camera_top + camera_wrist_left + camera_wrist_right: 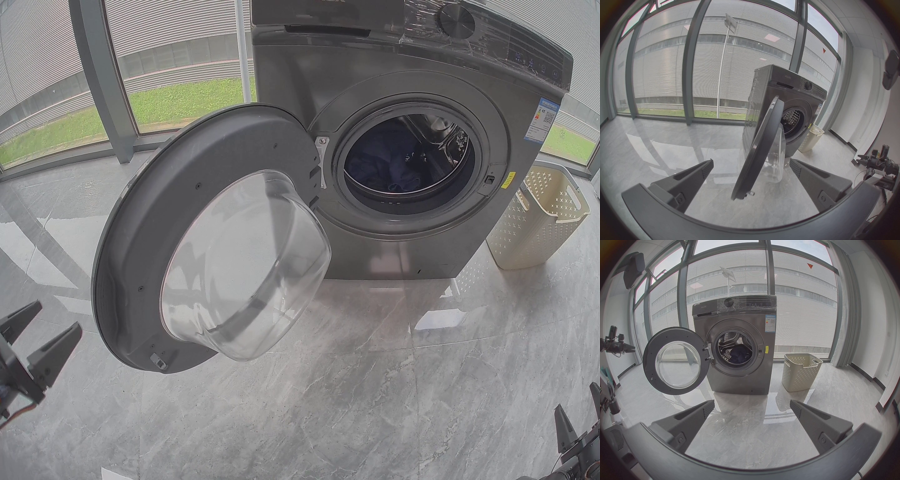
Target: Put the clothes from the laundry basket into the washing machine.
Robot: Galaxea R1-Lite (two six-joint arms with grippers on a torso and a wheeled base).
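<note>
A wall of tall windows (803, 302) rises far ahead of both grippers, and grey marble floor (375, 387) spreads beneath them. The grey washing machine (375, 256) stands on that floor ahead of both grippers, well apart from each. Its round door (187, 187) is swung wide open toward the left gripper (750, 162) and hangs between that gripper and the drum opening. From the right gripper (752, 402), bare floor runs straight to the opening. The cream laundry basket (537, 219) sits just beside the machine, ahead and to the right of the right gripper and beyond the machine from the left one. Dark blue clothes (390, 165) lie inside the drum. Both grippers hang low with their 2 fingers spread wide, released and grasping nothing. The right wrist view faces the machine squarely, taking in the door's clear bowl, the clothes and the basket's perforated walls. The left wrist view catches the door edge-on between its fingers, the drum's perforated metal wall past it, and the other arm off to the side.
</note>
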